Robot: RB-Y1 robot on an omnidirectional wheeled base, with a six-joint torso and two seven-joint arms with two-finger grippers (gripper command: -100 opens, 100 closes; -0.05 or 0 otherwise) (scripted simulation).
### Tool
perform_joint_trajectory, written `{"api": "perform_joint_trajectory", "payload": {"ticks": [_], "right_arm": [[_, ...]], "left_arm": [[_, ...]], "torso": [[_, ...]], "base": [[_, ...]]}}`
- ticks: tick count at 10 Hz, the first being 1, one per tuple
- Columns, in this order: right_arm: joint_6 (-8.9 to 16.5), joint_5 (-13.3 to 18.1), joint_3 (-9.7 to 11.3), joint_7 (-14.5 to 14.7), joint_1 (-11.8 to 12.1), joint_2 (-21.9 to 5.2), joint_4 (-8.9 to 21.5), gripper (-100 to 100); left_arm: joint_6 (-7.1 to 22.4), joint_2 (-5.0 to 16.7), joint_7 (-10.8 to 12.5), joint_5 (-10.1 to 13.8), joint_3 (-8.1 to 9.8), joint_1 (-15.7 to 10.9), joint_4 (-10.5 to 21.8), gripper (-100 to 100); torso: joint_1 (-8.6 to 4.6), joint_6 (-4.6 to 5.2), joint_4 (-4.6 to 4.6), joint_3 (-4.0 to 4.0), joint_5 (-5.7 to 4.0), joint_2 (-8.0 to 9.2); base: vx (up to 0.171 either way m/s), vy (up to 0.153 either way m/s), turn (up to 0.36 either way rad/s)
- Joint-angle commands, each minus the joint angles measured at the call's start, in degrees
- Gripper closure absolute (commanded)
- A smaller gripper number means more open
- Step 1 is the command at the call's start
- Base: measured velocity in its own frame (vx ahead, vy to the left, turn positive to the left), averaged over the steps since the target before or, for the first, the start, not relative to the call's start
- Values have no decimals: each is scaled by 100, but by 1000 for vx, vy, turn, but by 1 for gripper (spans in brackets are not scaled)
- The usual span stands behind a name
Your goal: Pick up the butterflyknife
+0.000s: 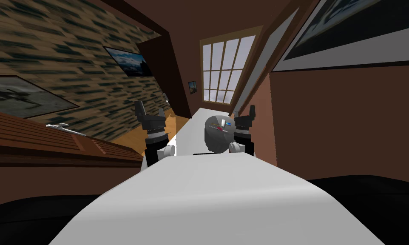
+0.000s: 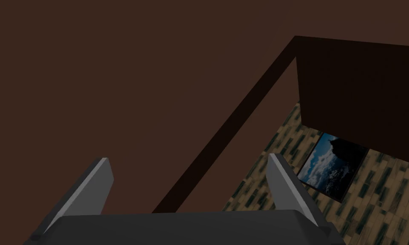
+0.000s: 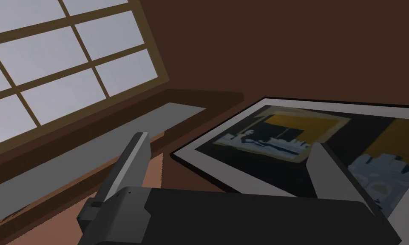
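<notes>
The robot has not reached the knife yet. The small butterflyknife seems to lie on the round grey table, ahead of it. The left hand (image 1: 149, 111) and the right hand (image 1: 246, 112) are up, wide open, holding nothing. Next, I think, it must reach down.

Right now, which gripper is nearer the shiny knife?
The right gripper: the knife seems to lie on the round grey table ahead, close to the right gripper.
</notes>
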Motion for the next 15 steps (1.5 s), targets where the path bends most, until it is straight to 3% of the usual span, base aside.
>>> {"api": "perform_joint_trajectory", "payload": {"ticks": [1,7,8,12,13,15], "right_arm": [[11,48,6,3,12,-251,40,-100],[97,449,91,18,119,-1249,393,-100],[97,449,91,18,119,-1318,393,-100],[171,863,226,27,219,-2014,755,-100],[171,863,226,27,219,-2055,755,-100],[227,1200,354,30,295,-2448,1052,-100]], "left_arm": [[0,0,0,0,0,0,0,0],[0,0,0,0,0,-1,0,0],[0,0,0,0,-1,-1,0,0],[0,0,0,0,0,0,0,0],[0,0,0,0,0,0,0,0],[0,0,0,0,0,0,0,0]], "torso": [[0,0,0,0,0,0],[12,0,3,9,3,15],[17,-1,4,10,4,18],[17,0,3,8,4,12],[17,-1,2,6,4,10],[14,-1,1,3,3,4]], "base": [[-16,13,7],[-45,39,23],[-37,39,14],[-35,48,52],[-11,36,38],[-11,53,105]]}}
